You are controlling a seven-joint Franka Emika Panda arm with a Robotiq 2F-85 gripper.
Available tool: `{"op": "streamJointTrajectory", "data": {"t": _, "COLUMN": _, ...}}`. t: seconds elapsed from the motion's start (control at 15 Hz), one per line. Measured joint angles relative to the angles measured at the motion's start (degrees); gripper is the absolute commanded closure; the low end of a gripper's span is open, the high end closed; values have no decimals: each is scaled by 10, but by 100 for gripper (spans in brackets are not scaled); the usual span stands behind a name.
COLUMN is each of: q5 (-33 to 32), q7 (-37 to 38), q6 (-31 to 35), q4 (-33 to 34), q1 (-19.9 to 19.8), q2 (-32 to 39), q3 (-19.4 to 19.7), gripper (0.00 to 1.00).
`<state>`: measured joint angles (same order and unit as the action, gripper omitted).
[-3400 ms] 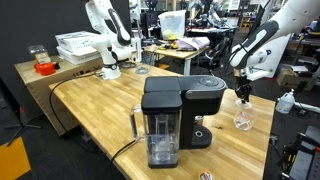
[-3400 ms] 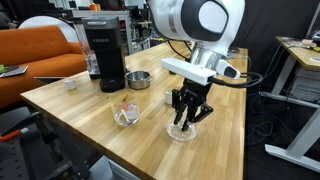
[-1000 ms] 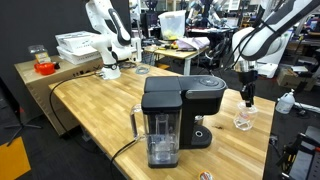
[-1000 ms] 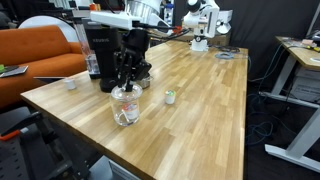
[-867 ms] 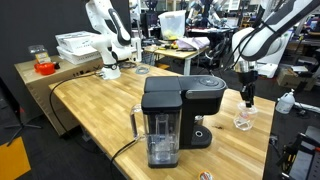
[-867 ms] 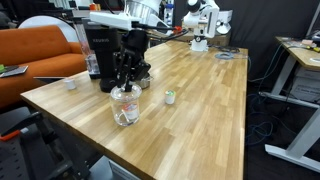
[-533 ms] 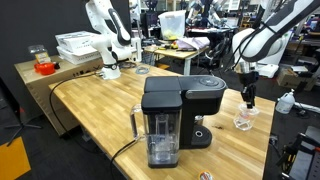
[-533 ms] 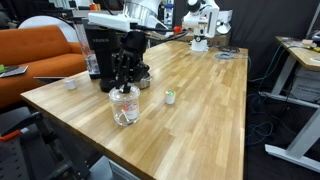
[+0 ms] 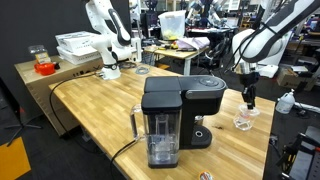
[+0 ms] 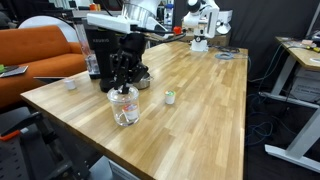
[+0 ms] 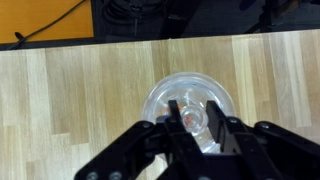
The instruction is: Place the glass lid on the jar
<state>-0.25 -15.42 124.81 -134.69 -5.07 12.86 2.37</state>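
Observation:
The jar (image 10: 124,108) is small and clear and stands on the wooden table in front of the black coffee maker (image 10: 105,52). It also shows in an exterior view (image 9: 243,121) and from above in the wrist view (image 11: 160,100). My gripper (image 10: 122,86) hangs tilted over its mouth, and also shows in an exterior view (image 9: 249,102). In the wrist view my gripper (image 11: 195,112) has its fingers closed on the knob of the glass lid (image 11: 192,122). The lid sits centred at the jar's mouth. I cannot tell if it rests on the rim.
A small white object (image 10: 169,97) lies on the table beside the jar. A metal bowl (image 10: 144,77) stands behind my gripper. The table edge (image 10: 70,120) runs close in front of the jar. A second white arm (image 10: 205,22) stands at the far end.
Since 3.4 s ago my gripper has carried the lid across the table to above the jar. Over the last second it has barely moved.

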Motion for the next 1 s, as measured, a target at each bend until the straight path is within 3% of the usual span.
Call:
{"op": "streamJointTrajectory", "data": {"t": 0.27, "q5": 0, "q7": -13, "q6": 0, "q4": -5, "q1": 0, "q2": 4, "q3": -6, "gripper": 90}}
{"op": "streamJointTrajectory", "data": {"t": 0.33, "q5": 0, "q7": -16, "q6": 0, "q4": -5, "q1": 0, "q2": 4, "q3": -6, "gripper": 53}}
{"op": "streamJointTrajectory", "data": {"t": 0.4, "q5": 0, "q7": -19, "q6": -1, "q4": -5, "q1": 0, "q2": 4, "q3": -6, "gripper": 42}}
{"op": "streamJointTrajectory", "data": {"t": 0.8, "q5": 0, "q7": -21, "q6": -1, "q4": -5, "q1": 2, "q2": 7, "q3": -7, "gripper": 2}}
{"op": "streamJointTrajectory", "data": {"t": 1.0, "q5": 0, "q7": -21, "q6": -1, "q4": -2, "q1": 3, "q2": 6, "q3": -7, "gripper": 0}}
